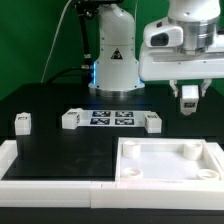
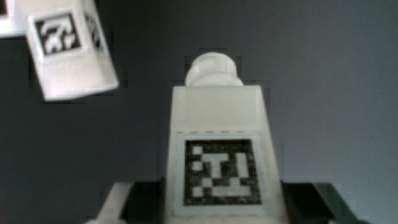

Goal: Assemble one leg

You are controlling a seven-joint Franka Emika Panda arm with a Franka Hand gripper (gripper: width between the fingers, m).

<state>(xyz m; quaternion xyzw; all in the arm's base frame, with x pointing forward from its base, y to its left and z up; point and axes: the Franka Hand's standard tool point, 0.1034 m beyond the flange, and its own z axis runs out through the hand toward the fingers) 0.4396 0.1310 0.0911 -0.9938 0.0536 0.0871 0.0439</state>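
Observation:
My gripper (image 1: 188,92) is shut on one leg (image 1: 189,101), a small white block with a black-and-white tag, and holds it in the air above the far right of the table. In the wrist view the held leg (image 2: 217,120) stands between the dark fingers (image 2: 135,203), tag facing the camera, with a round peg at its far end. Three more legs lie on the black table: one at the exterior view's left (image 1: 22,122), one left of the marker board (image 1: 70,119), one right of it (image 1: 152,122). One loose leg (image 2: 63,50) also shows in the wrist view.
The large white square tray-like part (image 1: 128,165) with round corner sockets lies at the front right, below the gripper. The marker board (image 1: 110,118) lies mid-table. A white raised border (image 1: 12,165) runs along the table's left and front. The robot base (image 1: 112,55) stands behind.

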